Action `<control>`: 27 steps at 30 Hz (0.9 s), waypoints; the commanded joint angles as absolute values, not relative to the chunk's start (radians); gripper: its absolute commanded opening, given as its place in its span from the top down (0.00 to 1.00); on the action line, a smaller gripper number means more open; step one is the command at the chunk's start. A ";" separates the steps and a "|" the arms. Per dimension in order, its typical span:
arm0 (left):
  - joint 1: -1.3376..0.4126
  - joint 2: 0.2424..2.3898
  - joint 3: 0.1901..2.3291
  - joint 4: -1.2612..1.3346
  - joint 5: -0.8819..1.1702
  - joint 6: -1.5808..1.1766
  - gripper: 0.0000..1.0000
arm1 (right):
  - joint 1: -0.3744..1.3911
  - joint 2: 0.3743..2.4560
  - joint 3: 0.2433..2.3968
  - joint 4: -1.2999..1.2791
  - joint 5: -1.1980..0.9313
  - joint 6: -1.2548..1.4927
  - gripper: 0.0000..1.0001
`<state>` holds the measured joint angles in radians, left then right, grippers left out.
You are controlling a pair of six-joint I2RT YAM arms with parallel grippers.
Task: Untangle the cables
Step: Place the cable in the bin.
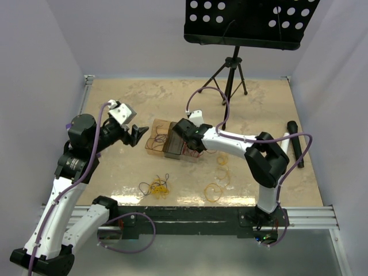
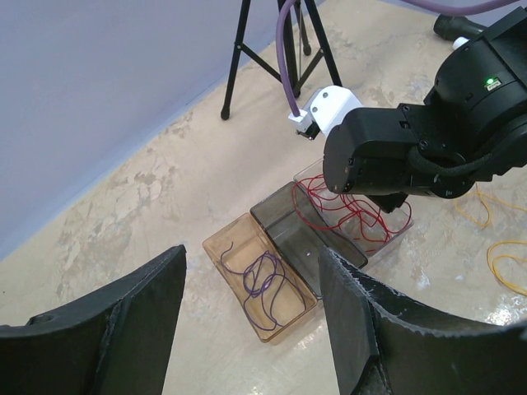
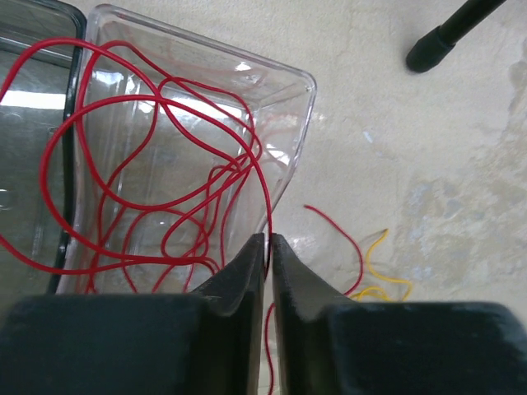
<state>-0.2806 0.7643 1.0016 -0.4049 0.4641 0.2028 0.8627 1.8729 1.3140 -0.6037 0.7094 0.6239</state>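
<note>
Red cables [image 3: 235, 169] in clear tray [image 3: 306, 99], purple cables [image 2: 262, 276] in amber tray [image 2: 212, 247], yellow loops [image 1: 214, 192] loose.

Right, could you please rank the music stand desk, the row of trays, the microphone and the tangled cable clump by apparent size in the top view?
1. music stand desk, though raised nearer the camera
2. row of trays
3. microphone and tangled cable clump: longer versus wider, too alike to rank

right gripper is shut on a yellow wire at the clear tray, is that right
Not quite: the wire is red, not yellow. The right wrist view shows the right gripper shut on a red wire at the clear tray. The yellow wires lie outside the tray.
</note>
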 commanded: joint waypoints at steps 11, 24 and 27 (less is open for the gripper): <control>-0.273 0.755 1.002 -0.384 0.471 0.215 0.30 | 0.867 1.704 1.364 -0.644 0.690 0.640 0.50; -0.273 0.759 1.005 -0.376 0.463 0.209 0.30 | 0.954 1.867 1.526 -0.603 0.658 0.601 0.45; -0.273 0.761 1.009 -0.367 0.431 0.192 0.30 | 0.954 1.908 1.539 -0.571 0.664 0.604 0.42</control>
<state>-0.2806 0.7643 1.0016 -0.4049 0.4633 0.2024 0.9569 1.8683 1.5024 -0.6010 0.6582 0.6094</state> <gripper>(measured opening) 0.701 0.565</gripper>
